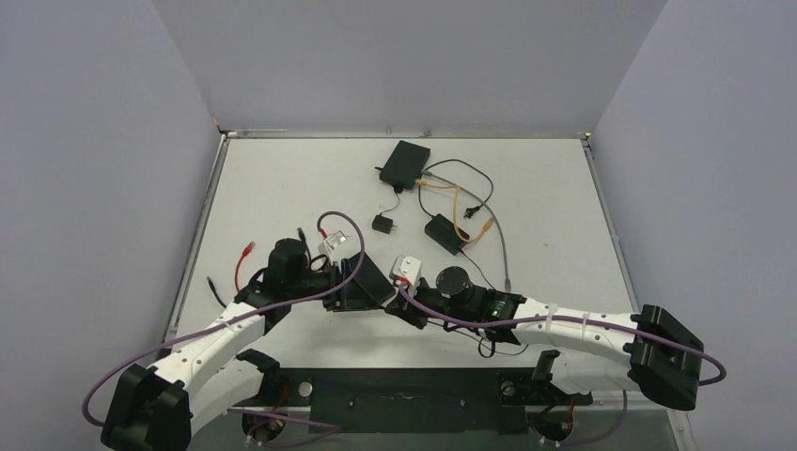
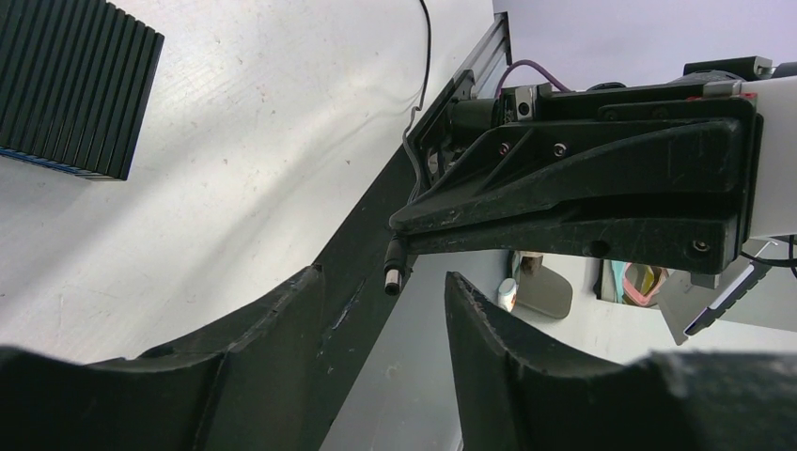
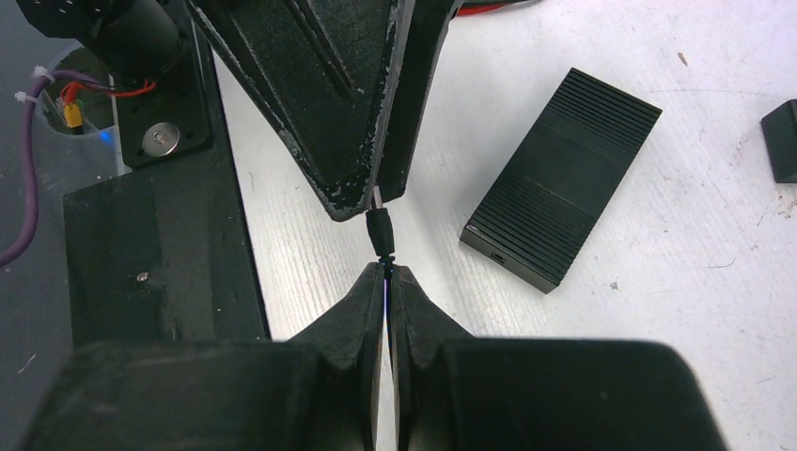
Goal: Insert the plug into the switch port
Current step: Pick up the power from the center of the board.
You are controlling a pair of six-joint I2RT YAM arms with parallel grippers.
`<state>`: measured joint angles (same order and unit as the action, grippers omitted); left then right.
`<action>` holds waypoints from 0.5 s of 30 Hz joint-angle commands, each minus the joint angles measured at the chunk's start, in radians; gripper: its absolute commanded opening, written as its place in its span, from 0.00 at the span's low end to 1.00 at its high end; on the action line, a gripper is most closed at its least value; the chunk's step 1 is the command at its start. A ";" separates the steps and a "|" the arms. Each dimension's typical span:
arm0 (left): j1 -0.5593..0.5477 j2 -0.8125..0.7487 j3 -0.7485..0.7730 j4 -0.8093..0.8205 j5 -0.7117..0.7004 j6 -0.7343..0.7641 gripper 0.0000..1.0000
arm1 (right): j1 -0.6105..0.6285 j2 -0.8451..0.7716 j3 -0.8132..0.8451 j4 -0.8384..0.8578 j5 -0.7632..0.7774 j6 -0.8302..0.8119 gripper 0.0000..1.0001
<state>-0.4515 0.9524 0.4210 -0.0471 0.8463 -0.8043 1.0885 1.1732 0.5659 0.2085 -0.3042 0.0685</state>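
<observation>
right gripper (image 3: 387, 272) pinching plug (image 3: 380, 230); left gripper (image 2: 383, 277) jaws spread around it

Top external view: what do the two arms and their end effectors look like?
The left arm and right arm have white links with black joint housings; a purple cable runs along each. The left end effector and right end effector each have two scuffed, matte-black, tapering fingers.

White arm links (image 1: 583, 326), black joints (image 1: 663, 357); purple cable (image 3: 36, 169); scuffed black tool fingers (image 2: 526, 357), small screws (image 2: 560, 148).
</observation>
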 commanded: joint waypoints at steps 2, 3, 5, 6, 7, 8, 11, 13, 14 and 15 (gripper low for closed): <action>-0.009 -0.001 0.022 0.055 0.019 0.011 0.44 | 0.008 0.006 0.028 0.053 0.007 0.001 0.00; -0.011 0.001 0.022 0.054 0.020 0.011 0.43 | 0.007 0.005 0.027 0.054 0.009 0.002 0.00; -0.011 0.001 0.023 0.056 0.021 0.012 0.39 | 0.008 0.007 0.026 0.054 0.014 0.004 0.00; -0.012 0.001 0.024 0.055 0.021 0.012 0.35 | 0.008 0.007 0.026 0.053 0.016 0.005 0.00; -0.013 0.004 0.024 0.056 0.020 0.015 0.34 | 0.008 0.007 0.026 0.053 0.017 0.005 0.00; -0.013 0.005 0.024 0.056 0.020 0.015 0.32 | 0.007 0.008 0.026 0.053 0.018 0.005 0.00; -0.016 0.015 0.024 0.061 0.024 0.015 0.29 | 0.008 0.009 0.026 0.053 0.022 0.005 0.00; -0.017 0.018 0.024 0.062 0.026 0.015 0.25 | 0.008 0.011 0.027 0.050 0.023 0.004 0.00; -0.018 0.017 0.024 0.062 0.026 0.015 0.24 | 0.008 0.012 0.028 0.049 0.024 0.004 0.00; -0.020 0.018 0.024 0.062 0.027 0.016 0.22 | 0.009 0.012 0.028 0.049 0.028 0.004 0.00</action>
<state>-0.4633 0.9672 0.4210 -0.0463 0.8467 -0.8040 1.0885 1.1759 0.5659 0.2085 -0.2920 0.0685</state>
